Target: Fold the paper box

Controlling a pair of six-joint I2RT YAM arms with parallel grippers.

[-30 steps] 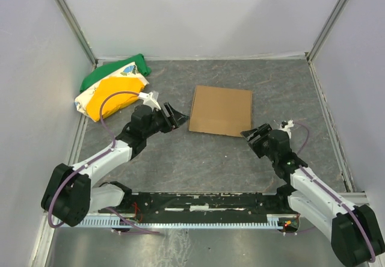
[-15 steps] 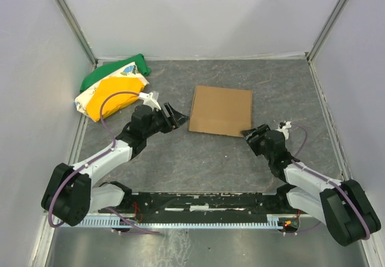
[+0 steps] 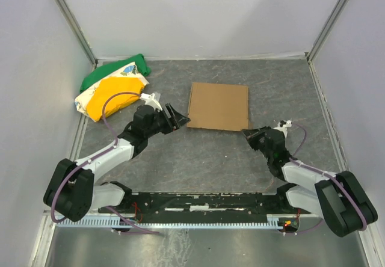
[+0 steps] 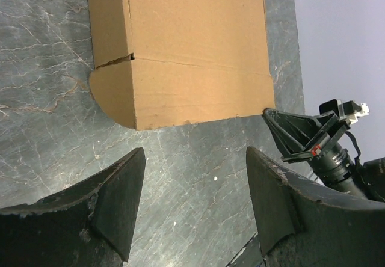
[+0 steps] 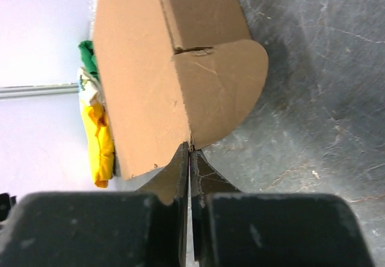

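Paper box [image 3: 218, 106] lies flat on the grey table [image 3: 198, 159], closed. The right wrist view shows the right gripper [image 5: 190, 150] pressed narrow, tips touching its near corner. The left gripper [image 4: 195, 154] gapes wide, just short of the box. A cloth bundle [image 3: 111, 89] sits far left.

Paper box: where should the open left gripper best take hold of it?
Probably the rounded flap at the corner facing the left gripper, coming in low from that side: the paper box lies flat, and this thin flap juts out past its edge.
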